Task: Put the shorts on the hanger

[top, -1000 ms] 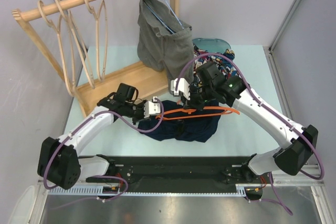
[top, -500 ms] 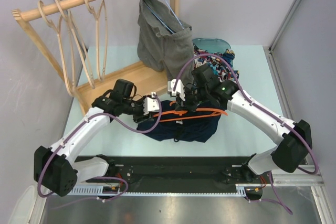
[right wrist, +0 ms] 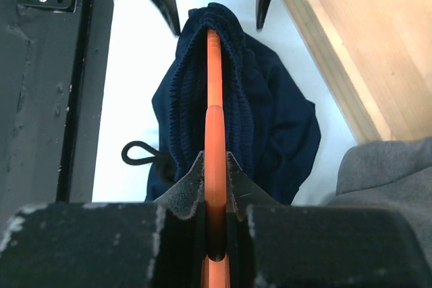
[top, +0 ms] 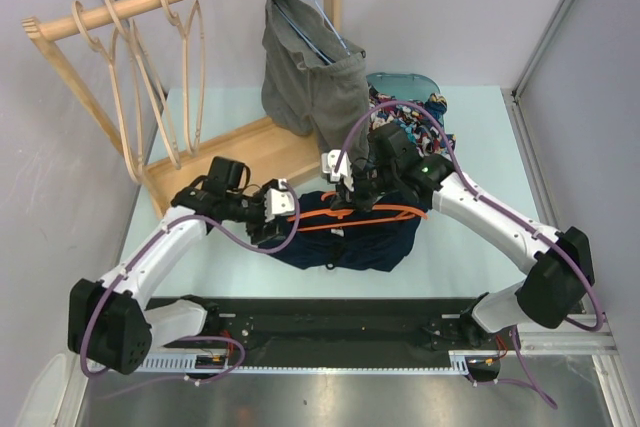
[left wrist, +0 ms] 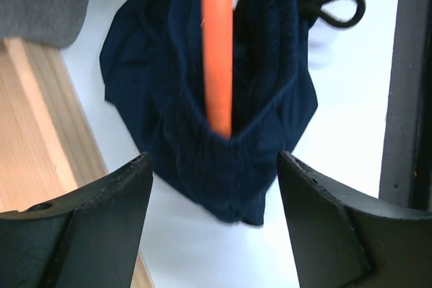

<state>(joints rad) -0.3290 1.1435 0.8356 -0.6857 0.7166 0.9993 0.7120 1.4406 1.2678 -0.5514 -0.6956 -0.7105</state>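
The shorts [top: 350, 245] are lying bunched on the table [top: 470, 147] between the arms, with the hanger [top: 385, 213] running into their ribbed waistband. The right gripper [right wrist: 216, 166] is pinching the hanger's orange bar. The left gripper [left wrist: 214, 160] is standing spread just off the waistband's end, gripping nothing.

Pale table [top: 450, 259], navy shorts [top: 360, 243] resting mid-table, wooden rack base [top: 255, 147], patterned clothes [top: 405, 107] behind
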